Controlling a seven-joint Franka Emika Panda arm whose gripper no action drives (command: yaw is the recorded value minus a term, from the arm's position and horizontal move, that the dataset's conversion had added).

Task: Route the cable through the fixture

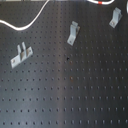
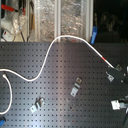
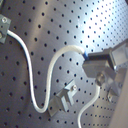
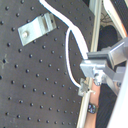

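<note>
**Your cable lay looped across the perforated board, held partway along in the gripper by a bracket at the board's edge.**

In the second exterior view you had the cable [image 2: 47, 56] running from the board's [image 2: 60, 95] edge at the second exterior view's left, arching up near the far edge, then descending to a red band [image 2: 104, 60] just short of a metal bracket [image 2: 113, 73] at the edge on the second exterior view's right. Two more brackets stood apart from the cord: one mid-board [image 2: 76, 86], one nearer the front edge [image 2: 37, 105]. In the first wrist view your gripper [image 3: 102, 65] had its jaws closed on the cable partway along, where the cord met them; the second wrist view showed the same grip [image 4: 95, 67], with a bracket [image 4: 35, 27] lying beside the cord.
</note>
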